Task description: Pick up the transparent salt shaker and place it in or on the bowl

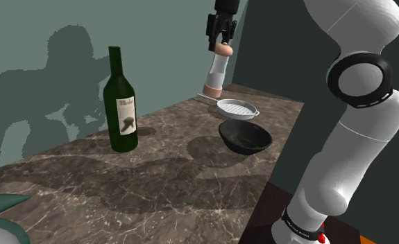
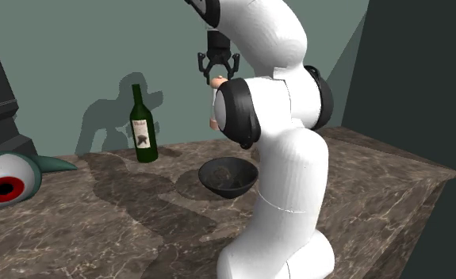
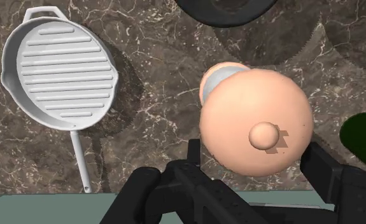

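salt shaker [image 1: 216, 69] hangs above the far edge of the counter [image 1: 156, 173], its pink cap clasped between the fingers of the gripper [image 1: 223, 43] — clear of the surface. best to carry it steadily over the grill pan [image 1: 236, 108] to the dark bowl [image 1: 245, 136] — then lower before letting go.

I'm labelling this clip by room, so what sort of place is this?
Probably a kitchen: a dark marbled countertop against a grey-green wall carries a white grill pan, a dark bowl and a green wine bottle, and the hand holds a pink-capped salt shaker.
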Robot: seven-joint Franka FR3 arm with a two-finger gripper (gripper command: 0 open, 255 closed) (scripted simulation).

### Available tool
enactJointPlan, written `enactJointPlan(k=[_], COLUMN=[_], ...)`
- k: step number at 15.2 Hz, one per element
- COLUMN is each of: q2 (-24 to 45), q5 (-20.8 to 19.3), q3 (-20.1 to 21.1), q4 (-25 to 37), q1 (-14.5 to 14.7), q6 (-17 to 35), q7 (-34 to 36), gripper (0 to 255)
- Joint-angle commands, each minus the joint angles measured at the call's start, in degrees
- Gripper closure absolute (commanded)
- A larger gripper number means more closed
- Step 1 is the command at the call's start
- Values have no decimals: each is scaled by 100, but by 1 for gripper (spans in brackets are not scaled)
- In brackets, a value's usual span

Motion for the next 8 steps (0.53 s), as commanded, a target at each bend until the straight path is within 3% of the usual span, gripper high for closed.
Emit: enactJointPlan(k=[1, 8], q2=[-412, -1548], q5=[16, 72], q3=[13, 50], q4=[-350, -1001], q1=[12, 43], q6=[-67, -550], q7=[32, 128], gripper=[255, 255])
